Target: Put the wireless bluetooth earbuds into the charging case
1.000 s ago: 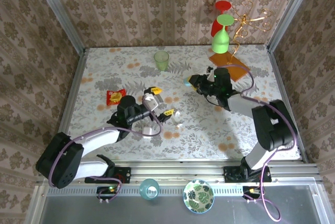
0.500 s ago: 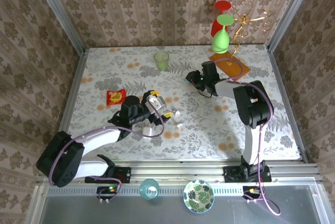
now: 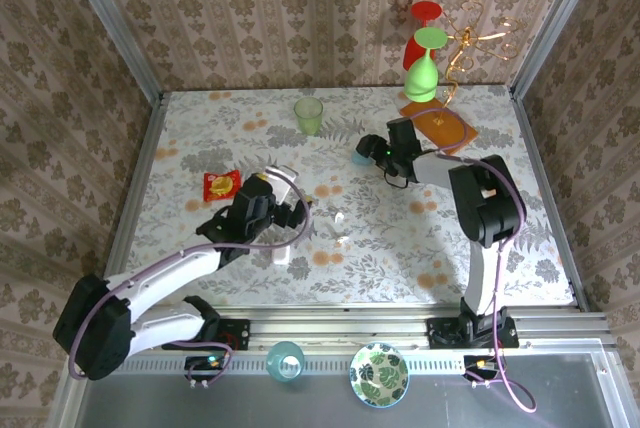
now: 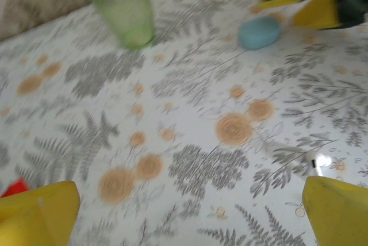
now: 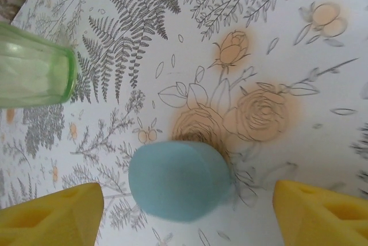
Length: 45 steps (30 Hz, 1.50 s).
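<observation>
Small white charging case [image 3: 283, 252] lies on the floral tabletop [image 3: 200, 128], with two tiny white earbuds [image 3: 338, 219] loose just to its right. Near the case, the left claw [image 4: 187, 211] is spread wide, empty. Farther back, the right claw [image 5: 185, 216] is spread either side of a pale blue disc [image 5: 178, 180], near a green cup [image 3: 309, 115]

Robot test cell dressed up as a home: beige damask wallpaper panels [image 3: 300, 8] are standing between bare aluminium corner posts [image 3: 110, 23], enclosing a table covered in a white floral-print cloth [image 3: 380, 248]. Two black-and-white robot arms [image 3: 170, 270] are sitting bolted to a slotted aluminium rail [image 3: 340, 326] at the near edge. Household props are standing about: a translucent green glass tumbler [image 3: 309, 115], and red and green plastic goblets [image 3: 424, 76] beside a gold wire stand [image 3: 478, 36].
</observation>
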Each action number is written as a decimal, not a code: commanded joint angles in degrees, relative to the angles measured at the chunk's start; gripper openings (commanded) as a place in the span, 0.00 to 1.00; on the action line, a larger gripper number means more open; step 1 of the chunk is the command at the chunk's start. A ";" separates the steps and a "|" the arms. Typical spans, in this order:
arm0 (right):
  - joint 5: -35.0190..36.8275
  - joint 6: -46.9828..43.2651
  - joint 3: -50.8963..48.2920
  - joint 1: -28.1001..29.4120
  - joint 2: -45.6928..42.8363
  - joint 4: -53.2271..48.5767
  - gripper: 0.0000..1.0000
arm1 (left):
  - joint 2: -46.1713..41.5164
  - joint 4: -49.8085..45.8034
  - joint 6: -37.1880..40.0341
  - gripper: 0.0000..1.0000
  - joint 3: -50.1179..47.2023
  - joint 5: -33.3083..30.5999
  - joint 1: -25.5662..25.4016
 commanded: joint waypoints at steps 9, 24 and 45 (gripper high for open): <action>5.29 -11.43 -13.12 3.03 -19.32 -4.08 0.85 | 8.19 -45.63 -30.93 1.00 13.65 2.93 3.83; 4.76 -10.10 -18.96 4.81 -23.92 -3.50 0.84 | 28.88 -57.61 -35.31 0.96 26.19 17.84 3.07; 3.33 -10.39 -18.02 4.86 -22.97 -3.59 0.84 | 38.31 -53.96 -36.56 0.56 26.70 18.67 1.43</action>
